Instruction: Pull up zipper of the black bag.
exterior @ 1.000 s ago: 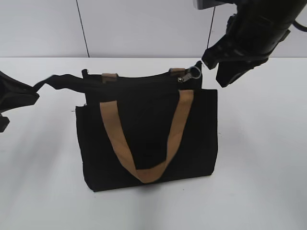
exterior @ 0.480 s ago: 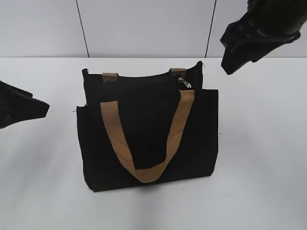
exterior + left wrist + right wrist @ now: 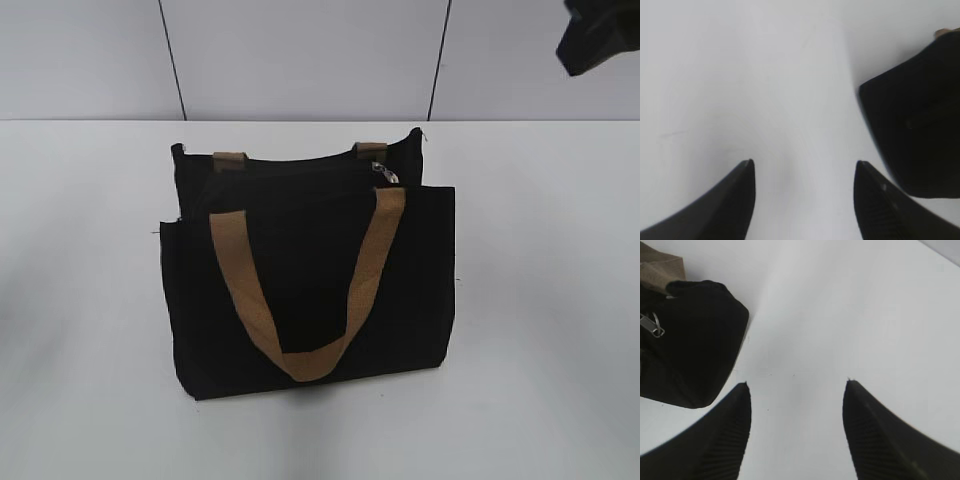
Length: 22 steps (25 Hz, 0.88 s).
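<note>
The black bag [image 3: 310, 290] stands upright on the white table, with a tan strap [image 3: 300, 310] hanging down its front. The silver zipper pull [image 3: 384, 173] lies at the right end of the top edge. My left gripper [image 3: 802, 167] is open and empty over bare table, with a bag corner [image 3: 920, 125] to its right. My right gripper [image 3: 796, 385] is open and empty, apart from the bag end [image 3: 695, 350] and the zipper pull [image 3: 654, 326] at its left. In the exterior view only a dark part of the right arm [image 3: 600, 40] shows, at the top right corner.
The white table [image 3: 540, 300] stretches on all sides of the bag. A pale wall with dark vertical seams [image 3: 172, 60] stands behind it.
Both grippers have let go of the bag and drawn away. The left has left the exterior view; the right has risen to the top right corner. The bag's top edge has settled.
</note>
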Each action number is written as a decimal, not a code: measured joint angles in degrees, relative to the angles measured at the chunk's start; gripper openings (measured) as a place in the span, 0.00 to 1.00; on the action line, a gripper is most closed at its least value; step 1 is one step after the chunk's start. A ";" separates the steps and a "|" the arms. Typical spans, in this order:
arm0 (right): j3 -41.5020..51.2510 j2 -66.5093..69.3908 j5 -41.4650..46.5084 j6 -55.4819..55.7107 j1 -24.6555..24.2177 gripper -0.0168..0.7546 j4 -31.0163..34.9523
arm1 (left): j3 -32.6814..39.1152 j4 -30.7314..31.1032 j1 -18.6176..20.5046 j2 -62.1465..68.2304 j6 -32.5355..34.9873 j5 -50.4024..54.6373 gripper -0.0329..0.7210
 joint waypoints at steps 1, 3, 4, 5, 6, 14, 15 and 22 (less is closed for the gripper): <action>0.00 -0.76 0.01 -0.18 -0.72 0.61 0.42 | -1.49 4.11 0.00 0.00 -3.11 2.68 0.66; 0.00 -1.94 0.01 -1.88 -3.28 0.61 2.52 | -4.90 9.08 0.00 -0.06 -6.24 7.13 0.66; 0.00 -2.48 -0.03 -3.39 -5.23 0.61 4.31 | -6.47 10.40 0.00 -0.05 -7.13 9.10 0.66; 0.00 -2.99 -0.03 -5.06 -7.44 0.61 6.32 | -7.60 11.12 0.00 -0.05 -7.65 10.87 0.66; 0.00 -3.39 -0.03 -6.56 -9.88 0.61 8.22 | -8.72 11.38 0.00 -0.05 -7.89 12.14 0.66; 0.81 -8.39 -0.24 -19.05 -28.76 0.61 22.67 | -9.98 12.19 0.00 -0.14 -8.18 18.44 0.66; 1.76 -9.60 -0.38 -19.84 -30.55 0.61 24.02 | -9.98 12.19 0.00 -0.34 -8.18 18.48 0.66; 19.05 -23.89 -4.67 -21.99 -34.20 0.61 27.12 | -9.40 10.70 0.00 -5.91 -8.18 18.29 0.66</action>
